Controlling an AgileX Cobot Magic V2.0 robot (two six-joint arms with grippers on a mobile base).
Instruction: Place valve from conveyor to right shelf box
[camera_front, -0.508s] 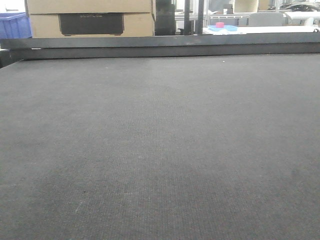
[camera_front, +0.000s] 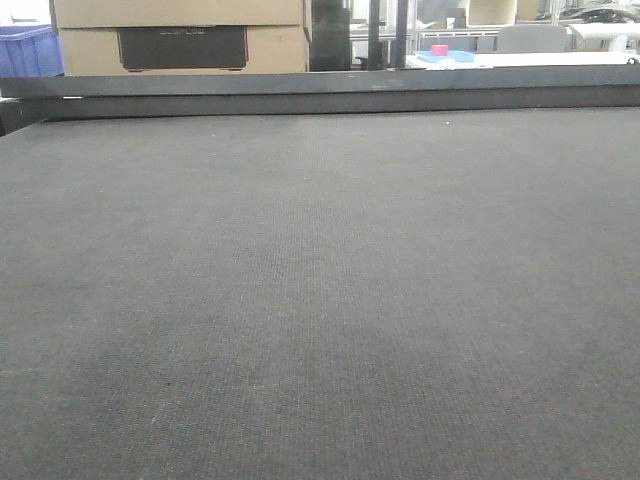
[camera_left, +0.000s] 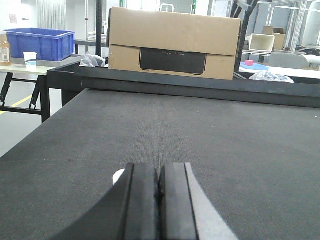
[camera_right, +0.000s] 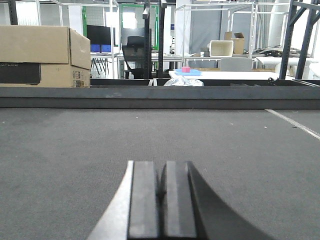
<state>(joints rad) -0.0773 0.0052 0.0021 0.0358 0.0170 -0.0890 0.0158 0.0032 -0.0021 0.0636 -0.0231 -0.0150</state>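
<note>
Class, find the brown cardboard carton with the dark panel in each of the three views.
Front view: carton top left, above the rail.
Left wrist view: carton top centre.
Right wrist view: carton far left, cut by the edge.
Shared landmark: the dark rail edging the conveyor.

The conveyor (camera_front: 320, 300), a dark grey woven belt, meets a dark rail (camera_front: 320, 92) at its far edge.

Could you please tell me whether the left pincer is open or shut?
Shut: the left pincer shows its two black pads pressed together, with nothing between them, above the conveyor.
</note>
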